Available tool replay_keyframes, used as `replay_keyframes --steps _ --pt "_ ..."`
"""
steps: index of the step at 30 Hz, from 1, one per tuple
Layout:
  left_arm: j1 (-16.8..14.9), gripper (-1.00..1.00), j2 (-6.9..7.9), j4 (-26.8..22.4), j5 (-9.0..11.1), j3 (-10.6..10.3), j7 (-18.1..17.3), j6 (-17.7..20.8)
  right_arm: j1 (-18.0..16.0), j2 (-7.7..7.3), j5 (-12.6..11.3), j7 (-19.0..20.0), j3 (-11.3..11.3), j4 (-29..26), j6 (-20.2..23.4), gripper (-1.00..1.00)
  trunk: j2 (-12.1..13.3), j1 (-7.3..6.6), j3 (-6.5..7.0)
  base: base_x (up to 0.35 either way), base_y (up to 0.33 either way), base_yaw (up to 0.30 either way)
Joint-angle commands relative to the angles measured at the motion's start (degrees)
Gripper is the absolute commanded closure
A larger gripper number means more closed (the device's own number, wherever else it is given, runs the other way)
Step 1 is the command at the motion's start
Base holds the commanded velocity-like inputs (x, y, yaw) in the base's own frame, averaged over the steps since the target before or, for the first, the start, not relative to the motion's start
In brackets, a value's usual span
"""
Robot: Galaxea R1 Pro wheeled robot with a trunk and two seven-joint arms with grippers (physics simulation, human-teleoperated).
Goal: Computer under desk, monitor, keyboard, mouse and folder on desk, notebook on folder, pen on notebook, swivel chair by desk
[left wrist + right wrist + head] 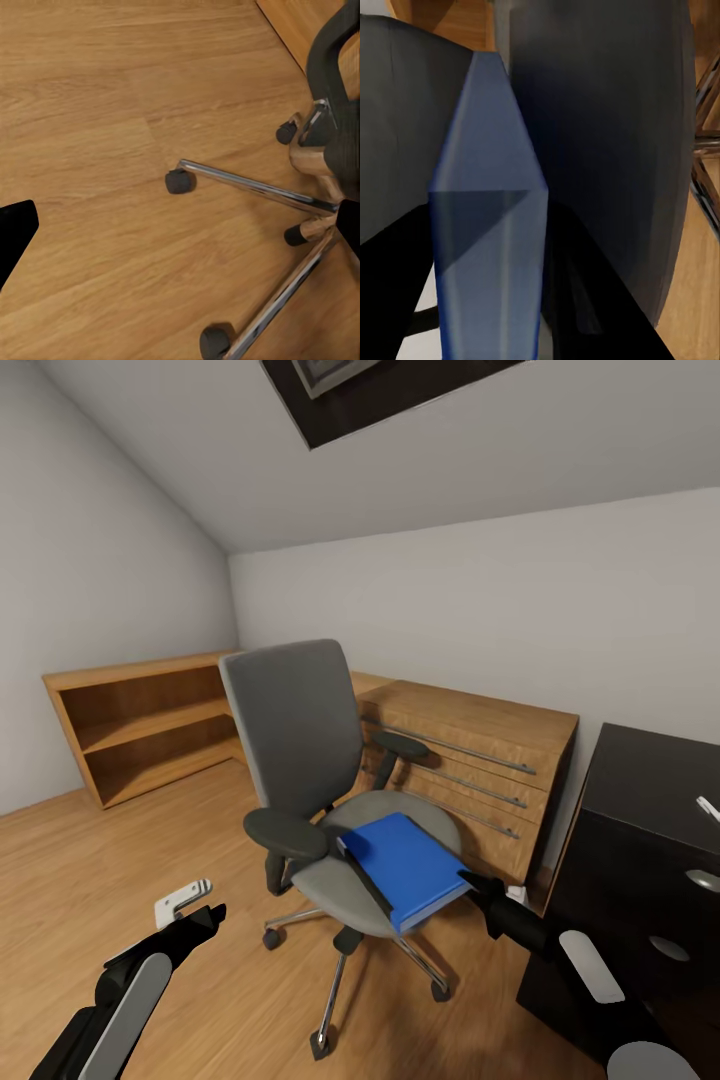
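The swivel chair (300,730), grey with black armrests and a chrome star base, stands in the middle of the room. The blue folder (405,865) is held just above its seat, one corner overhanging toward me. My right gripper (480,890) is at that corner. In the right wrist view the folder's edge (487,150) runs between both black fingers (585,300), which are shut on it. My left gripper (195,905) hangs open over the floor left of the chair, with the chair's castors (178,181) below it. The black desk (650,780) stands at the right, with a thin white pen (708,807) on top.
A light wooden chest (470,760) with bar handles stands against the wall behind the chair. Low open wooden shelving (140,725) runs along the left wall. The desk's drawers have silver knobs (703,880). The ceiling slopes down to the back wall, and wood floor lies open to the left of the chair.
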Motion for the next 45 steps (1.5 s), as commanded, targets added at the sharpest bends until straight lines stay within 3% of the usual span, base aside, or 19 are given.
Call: replay_keyframes --steps 1,20,30,43,45 --pt "-0.04 -1.00 0.06 -0.07 0.58 -0.11 0.59 0.01 -0.04 0.02 0.24 0.17 -0.17 0.02 0.32 1.00 0.39 -0.24 0.12 0.000 0.000 0.000" --pt "-0.04 -1.00 -0.09 -0.04 0.50 -0.15 0.68 -0.34 -0.04 -0.07 0.25 0.22 -0.33 -0.38 0.32 1.00 8.01 -4.41 3.53 -0.001 0.000 0.000" --pt "-0.04 -1.00 -0.02 0.82 0.53 -0.10 0.75 -0.32 -0.04 -0.18 0.25 0.42 -0.41 -0.65 -0.93 1.00 12.02 -6.61 5.33 -0.258 -0.007 0.000" --pt "-0.04 -1.00 -0.15 3.06 0.54 -0.12 1.07 -0.26 -0.04 -0.54 0.64 0.80 -0.50 -9.03 -6.71 1.00 17.23 -9.46 7.66 -0.053 -0.006 0.000" --pt "-0.04 -1.00 -0.23 4.52 0.37 -0.27 1.10 -0.29 0.10 -0.64 0.72 0.80 -0.51 -13.20 -7.63 1.00 18.04 -9.90 8.02 -0.001 0.000 0.000"
